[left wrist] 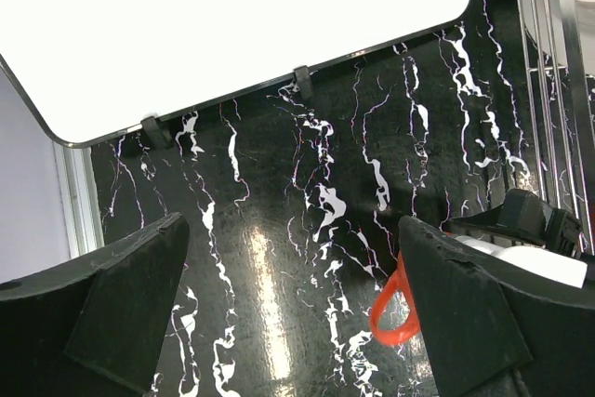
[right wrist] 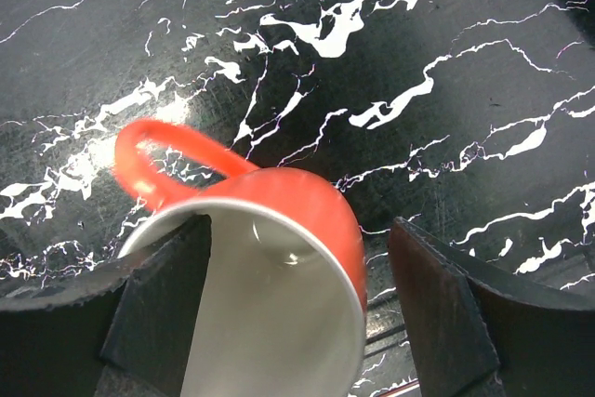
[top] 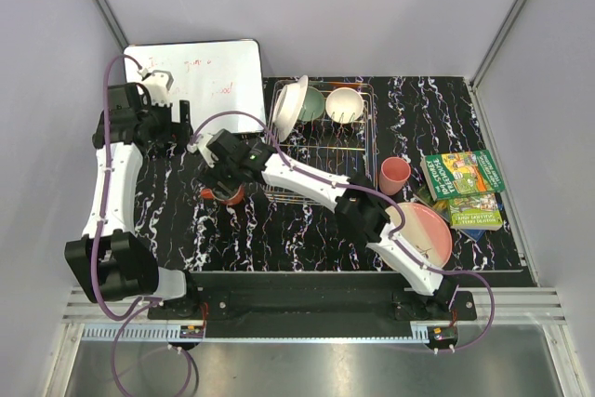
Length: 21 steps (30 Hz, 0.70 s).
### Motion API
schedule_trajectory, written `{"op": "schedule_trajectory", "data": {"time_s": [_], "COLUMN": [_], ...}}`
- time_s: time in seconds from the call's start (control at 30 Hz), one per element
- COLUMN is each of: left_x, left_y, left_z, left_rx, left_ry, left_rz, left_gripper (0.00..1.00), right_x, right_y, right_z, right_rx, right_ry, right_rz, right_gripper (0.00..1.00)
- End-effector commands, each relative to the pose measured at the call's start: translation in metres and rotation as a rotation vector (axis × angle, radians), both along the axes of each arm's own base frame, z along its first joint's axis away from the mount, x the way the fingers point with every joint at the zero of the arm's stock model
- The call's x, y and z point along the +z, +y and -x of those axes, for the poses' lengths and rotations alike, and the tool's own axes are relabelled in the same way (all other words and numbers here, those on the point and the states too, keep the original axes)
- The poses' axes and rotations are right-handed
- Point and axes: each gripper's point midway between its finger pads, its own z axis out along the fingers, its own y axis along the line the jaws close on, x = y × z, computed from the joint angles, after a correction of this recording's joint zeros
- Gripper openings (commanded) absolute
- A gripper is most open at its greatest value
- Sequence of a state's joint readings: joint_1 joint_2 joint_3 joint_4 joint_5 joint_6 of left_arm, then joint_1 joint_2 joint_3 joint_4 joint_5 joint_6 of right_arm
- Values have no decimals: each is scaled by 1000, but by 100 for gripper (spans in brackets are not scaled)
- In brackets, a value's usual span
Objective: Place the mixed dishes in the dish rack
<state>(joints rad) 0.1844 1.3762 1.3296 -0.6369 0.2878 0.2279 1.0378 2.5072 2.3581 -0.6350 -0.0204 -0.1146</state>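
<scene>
The orange mug (right wrist: 297,206) lies tilted on the black marble table, its white inside facing the right wrist camera and its handle (left wrist: 395,309) to the upper left. My right gripper (right wrist: 299,230) is open around its wall: one finger sits at the mouth, the other stands clear of the outer side. From above, the mug (top: 230,195) shows under this gripper (top: 223,183), left of the dish rack (top: 335,148). A white plate (top: 288,106), mint green bowl (top: 313,104) and cream bowl (top: 345,104) stand in the rack. My left gripper (left wrist: 293,230) hangs open and empty over bare table.
A small pink cup (top: 394,175) and a large pink-and-cream plate (top: 429,234) sit right of the rack, the plate partly under my right arm. Green books (top: 462,176) lie at the far right. A whiteboard (top: 200,72) lies at the back left, by my left gripper (top: 177,129).
</scene>
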Motion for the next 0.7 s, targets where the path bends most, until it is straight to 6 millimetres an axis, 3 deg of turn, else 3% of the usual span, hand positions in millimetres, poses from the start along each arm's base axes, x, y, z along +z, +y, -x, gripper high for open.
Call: {"op": "schedule_trajectory", "data": {"time_s": [0.0, 0.37, 0.53, 0.63, 0.67], "left_x": [11, 13, 20, 29, 34], "left_y": [-9, -12, -15, -23, -26], "left_z": [2, 5, 8, 15, 18], "left_rx": [-31, -33, -44, -95, -125], "left_ry": [-23, -20, -32, -44, -46], "left_rz": [30, 48, 54, 59, 54], "left_gripper": [99, 99, 99, 99, 99], "right_x": [107, 152, 163, 184, 205], "right_y": [13, -6, -16, -34, -49], "right_z": [-13, -54, -58, -61, -61], "right_rx": [-10, -77, -93, -149, -189], "right_ry": [-100, -162, -187, -233, -263], "right_rz": [-217, -300, -294, -284, -287], "right_gripper": [84, 85, 87, 89, 92]}}
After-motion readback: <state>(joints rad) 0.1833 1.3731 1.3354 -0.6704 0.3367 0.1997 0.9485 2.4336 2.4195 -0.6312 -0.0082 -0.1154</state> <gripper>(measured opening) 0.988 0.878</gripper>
